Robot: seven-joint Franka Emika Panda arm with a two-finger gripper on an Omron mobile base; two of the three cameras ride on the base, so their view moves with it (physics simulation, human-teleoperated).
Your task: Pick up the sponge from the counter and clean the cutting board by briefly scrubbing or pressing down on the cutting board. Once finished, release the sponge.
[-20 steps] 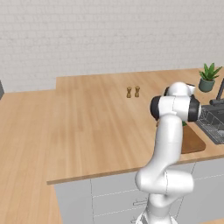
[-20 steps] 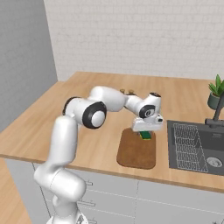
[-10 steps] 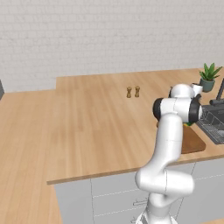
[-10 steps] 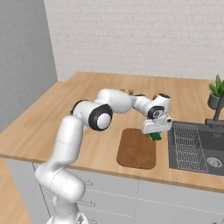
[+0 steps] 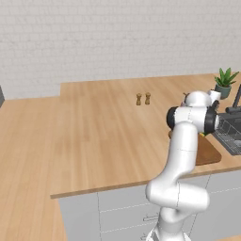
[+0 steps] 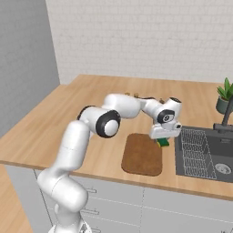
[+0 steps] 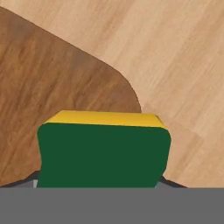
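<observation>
My gripper (image 6: 164, 138) is shut on the sponge (image 6: 163, 142), a green block with a yellow layer that fills the lower hand view (image 7: 103, 153). The sponge hangs over a rounded corner of the reddish-brown cutting board (image 6: 142, 154), on the side toward the sink. That corner shows under the sponge in the hand view (image 7: 52, 87), with light counter (image 7: 183, 65) beyond it. I cannot tell whether the sponge touches the board. In the left base view my arm hides most of the board (image 5: 208, 153).
A dark sink with a wire rack (image 6: 205, 152) lies just right of the board. A potted plant (image 6: 224, 93) stands behind the sink. Two small shakers (image 5: 143, 99) stand mid-counter. The counter (image 5: 94, 136) stretches wide to the left.
My hand has carried the sponge to the right across the board, from over its back right part to its corner by the sink. The grip has stayed shut.
</observation>
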